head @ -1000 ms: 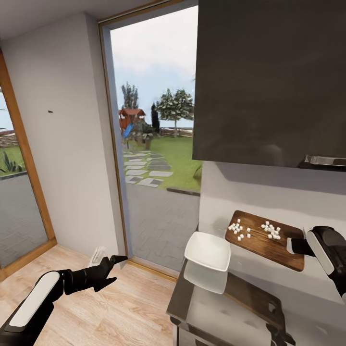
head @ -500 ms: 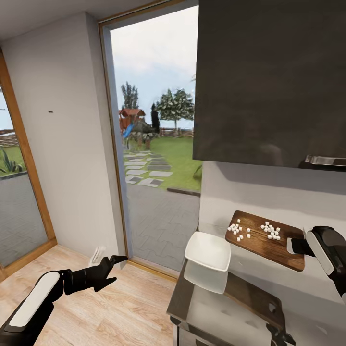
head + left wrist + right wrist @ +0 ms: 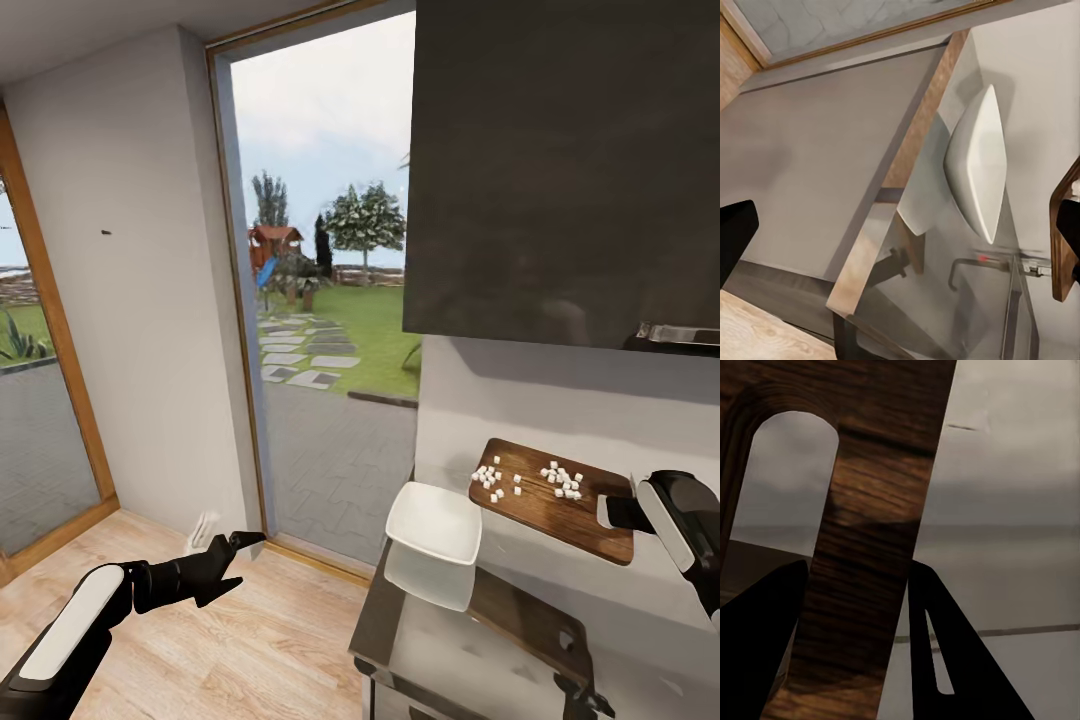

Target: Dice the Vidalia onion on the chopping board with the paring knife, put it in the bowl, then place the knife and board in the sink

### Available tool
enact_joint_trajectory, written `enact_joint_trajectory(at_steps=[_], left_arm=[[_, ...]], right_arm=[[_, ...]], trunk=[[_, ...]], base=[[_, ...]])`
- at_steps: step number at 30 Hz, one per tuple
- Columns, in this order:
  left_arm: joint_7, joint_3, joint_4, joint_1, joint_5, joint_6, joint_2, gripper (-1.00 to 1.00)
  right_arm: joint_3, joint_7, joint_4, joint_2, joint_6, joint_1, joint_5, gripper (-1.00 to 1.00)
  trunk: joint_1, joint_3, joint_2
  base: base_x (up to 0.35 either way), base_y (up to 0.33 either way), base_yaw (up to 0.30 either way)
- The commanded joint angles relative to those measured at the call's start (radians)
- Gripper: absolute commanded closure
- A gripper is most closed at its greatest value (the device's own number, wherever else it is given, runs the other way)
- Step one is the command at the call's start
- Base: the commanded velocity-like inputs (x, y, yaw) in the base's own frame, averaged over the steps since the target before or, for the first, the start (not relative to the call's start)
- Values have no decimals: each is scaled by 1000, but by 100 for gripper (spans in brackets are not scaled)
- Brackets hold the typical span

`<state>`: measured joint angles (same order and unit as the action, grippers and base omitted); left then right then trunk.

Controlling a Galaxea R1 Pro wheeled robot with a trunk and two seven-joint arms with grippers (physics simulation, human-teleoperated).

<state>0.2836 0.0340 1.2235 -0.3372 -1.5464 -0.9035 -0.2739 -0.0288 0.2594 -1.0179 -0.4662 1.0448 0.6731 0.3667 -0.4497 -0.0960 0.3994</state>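
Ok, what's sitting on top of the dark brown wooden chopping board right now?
Two loose clusters of tiny white diced onion cubes lie on the dark brown wooden chopping board, held by the right end effector at its handle end, which hides that edge.

The dark brown rectangular wooden chopping board [image 3: 552, 499] is held above the glossy grey metal countertop [image 3: 470, 640], clamped at its right end by the right gripper [image 3: 612, 513]. Tiny white cubes of diced onion [image 3: 530, 480] lie on it — two clusters. The shallow white squarish bowl [image 3: 434, 522] sits on the countertop, left of the board and lower. The left gripper [image 3: 243, 545] hangs over the floor, well left of the counter.
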Motion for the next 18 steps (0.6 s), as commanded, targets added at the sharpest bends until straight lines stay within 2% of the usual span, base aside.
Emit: enact_joint_trajectory(at_steps=[1,10,18], left_arm=[[9,1,1,0,-11,0,-1,-100],[9,1,1,0,-11,0,-1,-100],[9,1,1,0,-11,0,-1,-100]], right_arm=[[1,11,-1,0,2,0,11,100],[1,11,-1,0,2,0,11,100],[1,11,-1,0,2,0,11,100]], trunk=[[0,1,1],[0,1,1],[0,1,1]], base=[[0,0,0],[0,2,0],[0,97,0]])
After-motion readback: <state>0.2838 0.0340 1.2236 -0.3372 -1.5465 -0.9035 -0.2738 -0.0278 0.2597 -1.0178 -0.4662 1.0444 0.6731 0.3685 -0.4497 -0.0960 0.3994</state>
